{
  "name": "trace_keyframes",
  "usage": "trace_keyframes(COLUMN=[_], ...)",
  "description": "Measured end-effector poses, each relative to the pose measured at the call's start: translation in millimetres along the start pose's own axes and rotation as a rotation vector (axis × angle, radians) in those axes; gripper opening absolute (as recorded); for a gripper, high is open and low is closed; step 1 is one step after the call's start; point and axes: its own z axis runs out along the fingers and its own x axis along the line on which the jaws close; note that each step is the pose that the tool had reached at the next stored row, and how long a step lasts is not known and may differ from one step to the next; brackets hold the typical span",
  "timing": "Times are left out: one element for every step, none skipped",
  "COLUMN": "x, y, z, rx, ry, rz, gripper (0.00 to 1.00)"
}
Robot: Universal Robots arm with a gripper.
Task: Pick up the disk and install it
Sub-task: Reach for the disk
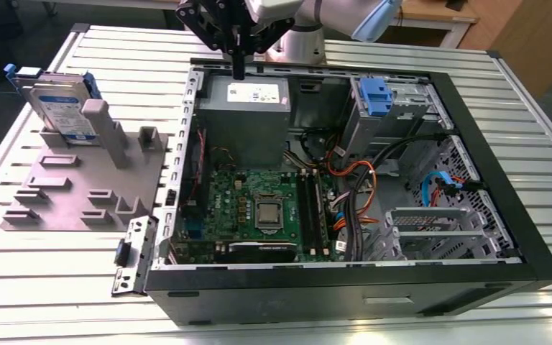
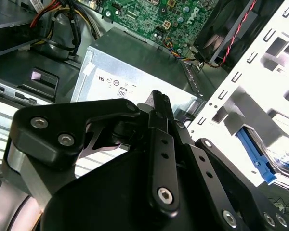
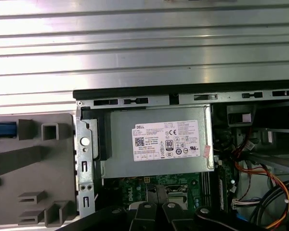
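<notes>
- The black robot gripper (image 1: pixel 238 70) sits at the top centre of the exterior view. It points straight down over the far edge of the open black computer case (image 1: pixel 353 277).
- Its fingers look pressed together into one narrow tip with nothing between them. It's the same story in the second wrist view (image 2: pixel 159 101).
- Right under that tip is the grey metal power supply box with the white sticker (image 1: pixel 247 108), and both wrist views look down on it too (image 2: pixel 135 72) (image 3: pixel 159 144). I can't tell if the tip actually touches it.
- The disk, a flat silver hard drive with a white-and-blue label and blue plastic rails (image 1: pixel 60 108), is in the upper left of the exterior view. It's well apart from the gripper and outside the case.
- It stands on edge, leaning a little, in a slot of the grey plastic fixture block (image 1: pixel 75 194) on the ribbed aluminium table (image 1: pixel 65 287). So it's not picked up yet.
- Inside the case there's the green motherboard (image 1: pixel 256 208) in the middle of the frame. The blue plastic latch on the grey metal cage (image 1: pixel 376 97) is at the upper right.
</notes>
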Motion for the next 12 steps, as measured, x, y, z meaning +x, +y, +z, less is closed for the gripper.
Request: trace_keyframes(x=[0.2,0.4,0.6,1.0,1.5,2.1,2.9,3.9,4.8,5.5,6.3,7.1], y=[0.0,0.0,0.0,-0.1,-0.1,-0.2,-0.2,-0.3,-0.3,-0.2,-0.1,0.0], z=[0.0,0.0,0.0,0.0,0.1,0.1,0.1,0.1,0.2,0.2,0.2,0.2], rx=[0.0000,0.0000,0.0000,-0.0001,0.0000,-0.0001,0.0001,0.0001,-0.0001,0.0000,0.0000,0.0000], ry=[0.0000,0.0000,0.0000,0.0000,-0.0001,-0.0001,0.0000,0.0000,-0.0001,-0.0001,0.0000,0.0000], rz=[0.000,0.000,0.000,0.000,0.000,0.000,0.000,0.000,0.000,0.000,0.000,0.000], gripper=[0.11,0.11,0.11,0.11,0.11,0.11,0.11,0.11,0.11,0.11,0.11,0.11])
